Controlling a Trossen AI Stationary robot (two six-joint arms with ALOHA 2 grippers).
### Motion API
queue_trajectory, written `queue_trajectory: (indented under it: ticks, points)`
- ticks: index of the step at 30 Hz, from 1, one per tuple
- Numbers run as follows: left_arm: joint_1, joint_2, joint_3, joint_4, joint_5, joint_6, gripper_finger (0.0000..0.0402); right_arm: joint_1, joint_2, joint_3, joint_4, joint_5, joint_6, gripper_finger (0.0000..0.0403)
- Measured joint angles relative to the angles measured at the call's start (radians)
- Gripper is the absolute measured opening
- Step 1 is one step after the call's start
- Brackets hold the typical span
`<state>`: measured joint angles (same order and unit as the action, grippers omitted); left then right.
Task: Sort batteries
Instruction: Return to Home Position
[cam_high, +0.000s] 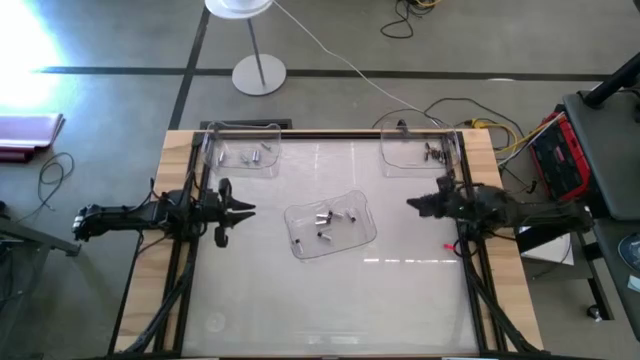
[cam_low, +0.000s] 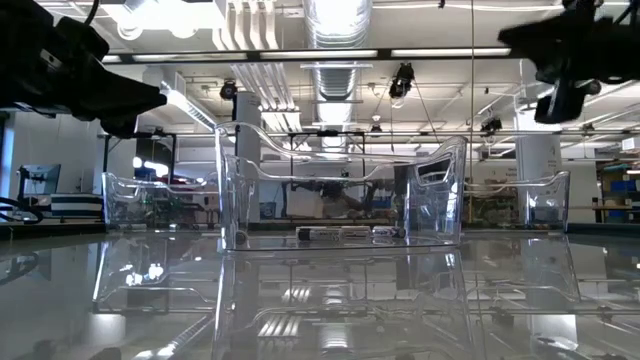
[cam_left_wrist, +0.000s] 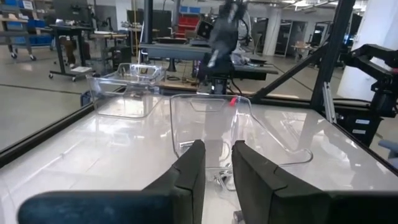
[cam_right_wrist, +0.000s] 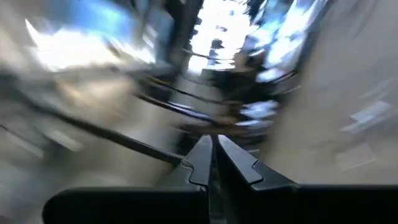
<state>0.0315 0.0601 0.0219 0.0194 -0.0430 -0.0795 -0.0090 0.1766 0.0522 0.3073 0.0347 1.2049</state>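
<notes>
Batteries (cam_high: 322, 216) lie in the middle tray (cam_high: 365, 232), centre of the frame, between both grippers. Left gripper (cam_high: 248, 210) is a little open and empty. Right gripper (cam_high: 411, 204) is closed, empty, about as near.

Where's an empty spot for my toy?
Free: the near half of the table, up to the centre tray, and the strip between far left tray and far right tray. Crowded: the middle, left gripper and right gripper flanking that tray.

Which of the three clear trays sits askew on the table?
The centre tray: it is turned at an angle, while the far-left tray and far-right tray sit square.
</notes>
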Motion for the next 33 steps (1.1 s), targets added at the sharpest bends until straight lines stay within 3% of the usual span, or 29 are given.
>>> queue_trajectory:
  ticks: [4, 8, 15, 19, 21, 29, 33]
  points:
    - [0.0, 0.005, 0.0, 0.003, 0.0, 0.0, 0.0061, 0.0, 0.003, 0.06, 0.024, -0.004, 0.482, 0.0013]
    - [0.0, 0.011, 0.001, 0.002, 0.0, 0.0, 0.0061, 0.0, 0.003, 0.122, 0.019, -0.009, 0.636, 0.0013]
    - [0.0, 0.015, 0.002, 0.003, 0.0, 0.0, 0.0061, 0.0, 0.0, 0.21, 0.008, -0.009, 0.508, 0.0013]
    - [0.0, 0.016, 0.002, 0.003, 0.0, 0.0, 0.0061, 0.0, -0.012, 0.238, -0.174, -0.035, 0.16, 0.0013]
    - [0.0, 0.016, 0.002, 0.003, 0.0, 0.0, 0.0061, 0.0, -0.019, 0.25, -0.278, -0.03, 0.086, 0.0013]
    - [0.0, 0.017, 0.002, 0.002, 0.0, 0.0, 0.0061, 0.0, -0.036, 0.338, -0.659, -0.009, 0.209, 0.0013]
    - [0.0, 0.017, 0.002, 0.003, 0.001, 0.0, 0.0061, 0.0, -0.031, 0.353, -0.711, -0.009, 0.198, 0.0013]
